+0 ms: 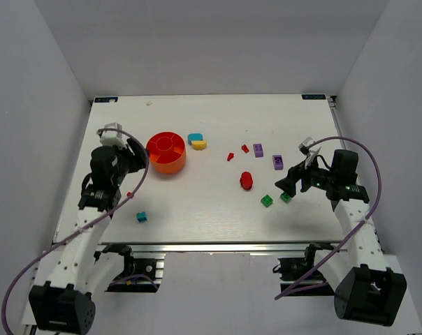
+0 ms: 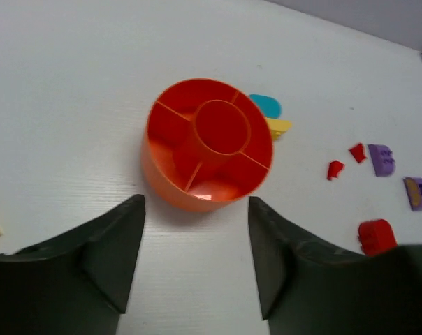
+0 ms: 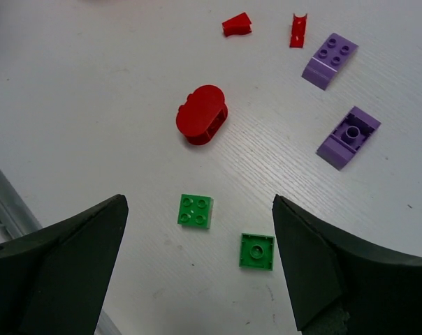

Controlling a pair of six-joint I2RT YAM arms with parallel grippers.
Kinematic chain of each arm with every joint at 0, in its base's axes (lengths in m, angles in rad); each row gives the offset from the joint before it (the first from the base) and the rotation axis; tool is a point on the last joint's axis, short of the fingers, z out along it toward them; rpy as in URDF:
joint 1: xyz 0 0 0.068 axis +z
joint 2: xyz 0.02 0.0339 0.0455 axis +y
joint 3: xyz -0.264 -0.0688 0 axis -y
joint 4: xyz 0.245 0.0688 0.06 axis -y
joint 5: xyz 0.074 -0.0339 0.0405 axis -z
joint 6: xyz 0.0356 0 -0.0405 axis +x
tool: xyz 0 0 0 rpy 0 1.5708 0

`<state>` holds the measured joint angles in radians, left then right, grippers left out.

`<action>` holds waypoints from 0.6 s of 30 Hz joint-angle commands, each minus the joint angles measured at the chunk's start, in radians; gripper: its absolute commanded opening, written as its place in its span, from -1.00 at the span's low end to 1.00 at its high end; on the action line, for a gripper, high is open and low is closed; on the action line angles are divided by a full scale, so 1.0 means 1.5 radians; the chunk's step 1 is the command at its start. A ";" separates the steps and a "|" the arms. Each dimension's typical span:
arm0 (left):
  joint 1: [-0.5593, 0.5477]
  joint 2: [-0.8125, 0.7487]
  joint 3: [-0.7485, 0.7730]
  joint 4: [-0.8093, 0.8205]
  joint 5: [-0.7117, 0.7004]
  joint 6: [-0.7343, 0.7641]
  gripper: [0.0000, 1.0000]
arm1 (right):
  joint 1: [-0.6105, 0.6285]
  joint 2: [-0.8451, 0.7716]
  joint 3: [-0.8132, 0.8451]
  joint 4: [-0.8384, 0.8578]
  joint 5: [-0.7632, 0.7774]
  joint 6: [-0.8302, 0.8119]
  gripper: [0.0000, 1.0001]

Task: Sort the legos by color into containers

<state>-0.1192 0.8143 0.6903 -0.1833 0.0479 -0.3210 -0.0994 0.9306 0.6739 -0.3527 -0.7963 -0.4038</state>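
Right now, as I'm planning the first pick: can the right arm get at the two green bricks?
Likely yes: the open right gripper hovers over the four-stud green brick and the other green brick, with bare table around both.

text: none legible | corner stickers [image 1: 106, 100]: too small to read

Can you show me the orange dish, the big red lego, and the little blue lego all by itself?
Dish [image 2: 168, 190]: left wrist view, on its outer wall.
Big red lego [image 3: 200, 113]: right wrist view, on its flat top.
Lone blue lego [image 1: 142, 217]: top view, on its middle.
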 commanded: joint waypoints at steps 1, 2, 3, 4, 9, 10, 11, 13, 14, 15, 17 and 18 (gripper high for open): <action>0.013 0.089 0.090 -0.097 -0.110 -0.037 0.45 | 0.007 -0.012 0.040 -0.027 -0.035 -0.011 0.78; 0.021 0.107 0.106 -0.112 -0.145 -0.041 0.52 | 0.008 -0.022 0.032 -0.017 -0.012 0.001 0.70; 0.031 0.127 0.141 -0.145 -0.159 -0.042 0.59 | 0.008 -0.027 0.027 -0.001 0.022 0.027 0.46; 0.038 0.164 0.155 -0.164 -0.174 -0.047 0.62 | 0.010 -0.030 0.025 0.001 0.030 0.035 0.30; 0.096 0.250 0.188 -0.217 -0.208 -0.055 0.63 | 0.008 -0.026 0.035 -0.016 0.021 0.067 -0.11; 0.120 0.265 0.201 -0.223 -0.208 -0.054 0.64 | 0.007 -0.022 0.041 -0.022 0.020 0.068 -0.02; 0.136 0.299 0.211 -0.232 -0.204 -0.058 0.64 | 0.008 -0.015 0.046 -0.027 0.022 0.066 0.18; 0.175 0.329 0.227 -0.249 -0.178 -0.065 0.65 | 0.009 -0.007 0.056 -0.043 0.030 0.062 0.30; 0.190 0.351 0.239 -0.251 -0.167 -0.069 0.66 | 0.007 -0.003 0.058 -0.048 0.031 0.060 0.35; 0.201 0.362 0.247 -0.254 -0.142 -0.075 0.67 | 0.008 -0.001 0.059 -0.054 0.028 0.059 0.37; 0.230 0.392 0.280 -0.268 -0.127 -0.084 0.69 | 0.007 0.004 0.061 -0.060 0.023 0.056 0.38; 0.237 0.422 0.289 -0.281 -0.123 -0.085 0.76 | 0.007 0.006 0.064 -0.064 0.019 0.056 0.37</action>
<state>0.1982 1.4128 1.0431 -0.5499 -0.1806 -0.4194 -0.0895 0.9314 0.7231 -0.4183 -0.7551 -0.3202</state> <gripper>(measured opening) 0.867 0.688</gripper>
